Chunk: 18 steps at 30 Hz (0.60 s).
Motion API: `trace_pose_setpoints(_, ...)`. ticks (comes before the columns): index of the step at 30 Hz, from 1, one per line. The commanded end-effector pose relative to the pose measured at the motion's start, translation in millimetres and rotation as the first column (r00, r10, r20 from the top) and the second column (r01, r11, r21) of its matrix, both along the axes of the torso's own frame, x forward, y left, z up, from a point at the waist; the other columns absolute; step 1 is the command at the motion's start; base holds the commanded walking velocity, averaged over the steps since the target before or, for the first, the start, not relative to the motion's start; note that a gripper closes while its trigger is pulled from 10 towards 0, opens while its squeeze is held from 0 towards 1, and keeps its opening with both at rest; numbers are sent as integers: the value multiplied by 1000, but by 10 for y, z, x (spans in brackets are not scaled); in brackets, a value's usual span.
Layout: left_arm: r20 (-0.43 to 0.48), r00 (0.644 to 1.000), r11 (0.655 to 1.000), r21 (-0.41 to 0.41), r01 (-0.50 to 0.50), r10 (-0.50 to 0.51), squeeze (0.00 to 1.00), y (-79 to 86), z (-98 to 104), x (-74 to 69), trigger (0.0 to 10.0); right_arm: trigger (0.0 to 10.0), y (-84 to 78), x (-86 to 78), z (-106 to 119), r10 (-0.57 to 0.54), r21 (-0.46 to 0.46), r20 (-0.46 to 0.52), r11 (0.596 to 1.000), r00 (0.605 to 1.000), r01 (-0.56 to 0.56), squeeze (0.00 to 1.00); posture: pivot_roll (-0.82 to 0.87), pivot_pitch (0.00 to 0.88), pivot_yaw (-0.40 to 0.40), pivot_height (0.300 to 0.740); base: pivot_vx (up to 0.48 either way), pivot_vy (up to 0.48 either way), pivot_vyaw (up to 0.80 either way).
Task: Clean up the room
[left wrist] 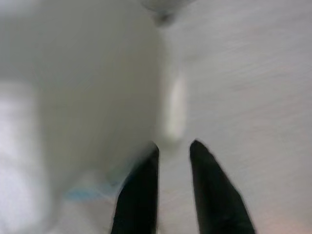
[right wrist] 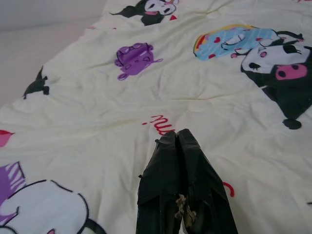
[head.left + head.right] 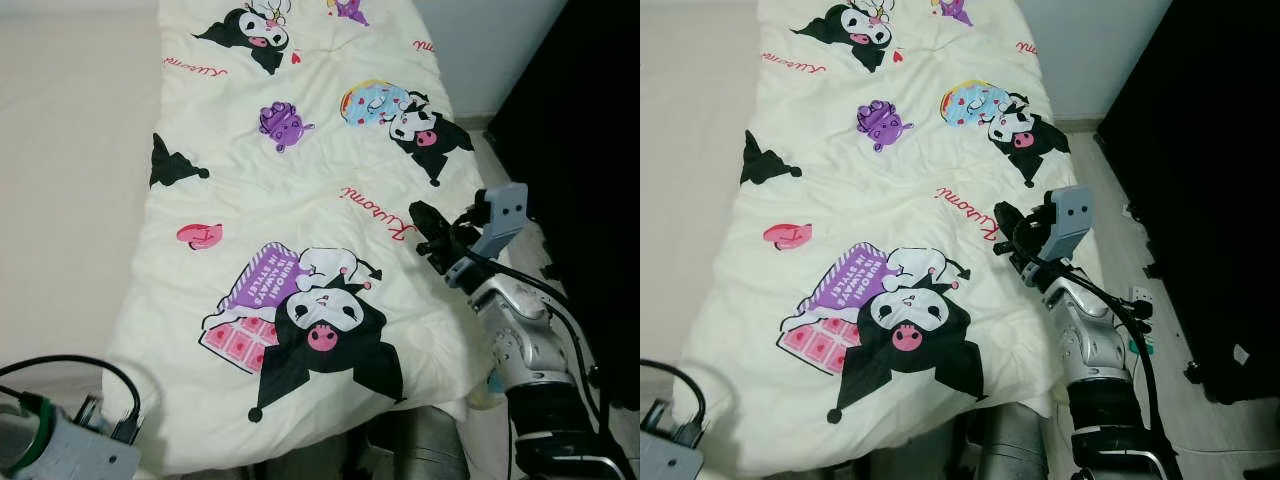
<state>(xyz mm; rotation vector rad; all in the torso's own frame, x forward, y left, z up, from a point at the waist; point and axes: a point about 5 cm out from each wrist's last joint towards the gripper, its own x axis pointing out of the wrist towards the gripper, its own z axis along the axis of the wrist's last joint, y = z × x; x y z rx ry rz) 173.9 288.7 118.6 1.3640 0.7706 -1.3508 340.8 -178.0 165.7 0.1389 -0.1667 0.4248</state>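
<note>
A cream blanket (image 3: pixel 290 180) printed with black and purple cartoon figures lies spread over the bed. My right gripper (image 3: pixel 418 212) hovers at the blanket's right edge, beside the red lettering. In the right wrist view its black fingers (image 2: pixel 168 161) are pressed together, shut, with nothing seen between them, just above the cloth (image 2: pixel 146 97). My left arm (image 3: pixel 60 440) hangs low at the bed's near left corner. In the blurred left wrist view the left gripper (image 1: pixel 173 146) is open, with a gap between its fingers, in front of a pale surface.
The bare mattress (image 3: pixel 70 150) lies left of the blanket. A black piece of furniture (image 3: pixel 1210 180) stands close on the right. A narrow strip of floor (image 3: pixel 1120 220) with cables and a power strip (image 3: pixel 1140 297) runs between it and the bed. A white wall (image 3: pixel 480 50) stands behind.
</note>
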Motion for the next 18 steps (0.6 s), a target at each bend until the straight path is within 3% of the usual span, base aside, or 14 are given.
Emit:
trace_pose_setpoints(1,-44,999,997,-72,-23,20,1000,-44,62,-33,10000,10000,-5,-20,-64,3,-4,-23,1000,1000,-3,0,124,251,7,600,0,0,0)
trace_pose_setpoints(2,-48,997,987,-146,-60,54,1000,-75,204,3,10000,10000,-8,-14,-61,3,-4,-22,1000,1000,-3,0,130,252,5,600,0,0,0)
trace_pose_setpoints(5,-42,996,974,-213,-83,75,1000,-109,336,51,10000,10000,-9,-8,-63,2,-4,-23,1000,1000,-3,0,131,252,5,600,0,0,0)
trace_pose_setpoints(6,-39,994,943,-315,-108,101,0,-176,512,111,10000,10000,-2,-4,-70,5,-2,-25,1000,1000,-5,0,136,252,1,600,0,0,0)
trace_pose_setpoints(7,-39,994,943,-315,-108,101,0,-176,512,111,10000,10000,-2,-4,-70,5,-2,-25,1000,1000,-5,0,136,252,1,600,0,0,0)
trace_pose_setpoints(8,-34,992,894,-432,-122,119,0,-267,705,182,10000,10000,12,0,-80,10,-2,-28,1000,1000,-10,0,141,252,-1,600,0,0,0)
trace_pose_setpoints(9,-34,992,894,-432,-122,119,0,-267,705,182,10000,10000,12,0,-80,10,-2,-28,1000,1000,-10,0,141,252,-1,600,0,0,0)
trace_pose_setpoints(11,-40,990,740,-660,-128,135,0,-478,1050,300,10000,10000,46,11,-82,19,2,-29,1000,999,-19,0,140,248,1,600,0,0,0)
trace_pose_setpoints(12,-40,990,740,-660,-128,135,0,-478,1050,300,10000,10000,46,11,-82,19,2,-29,1000,999,-19,0,140,248,1,600,0,0,0)
trace_pose_setpoints(13,-47,990,686,-716,-125,132,0,-543,1141,327,10000,10000,55,14,-79,21,2,-29,1000,999,-20,0,140,248,1,600,0,0,0)
trace_pose_setpoints(15,-47,990,686,-716,-125,132,0,-543,1141,327,10000,10000,55,14,-79,21,2,-29,1000,999,-20,0,140,248,1,600,0,0,0)
trace_pose_setpoints(16,-41,989,610,-783,-120,142,0,-639,1208,376,10000,10000,56,17,-74,20,4,-26,1000,999,-20,0,138,247,2,600,0,0,0)
trace_pose_setpoints(17,-41,989,610,-783,-120,142,0,-639,1208,376,10000,10000,56,17,-74,20,4,-26,1000,999,-20,0,138,247,2,600,0,0,0)
trace_pose_setpoints(18,-42,984,522,-843,-127,172,0,-736,1229,435,10000,10000,52,13,-68,18,6,-22,1000,1000,-18,0,132,245,3,600,0,0,0)
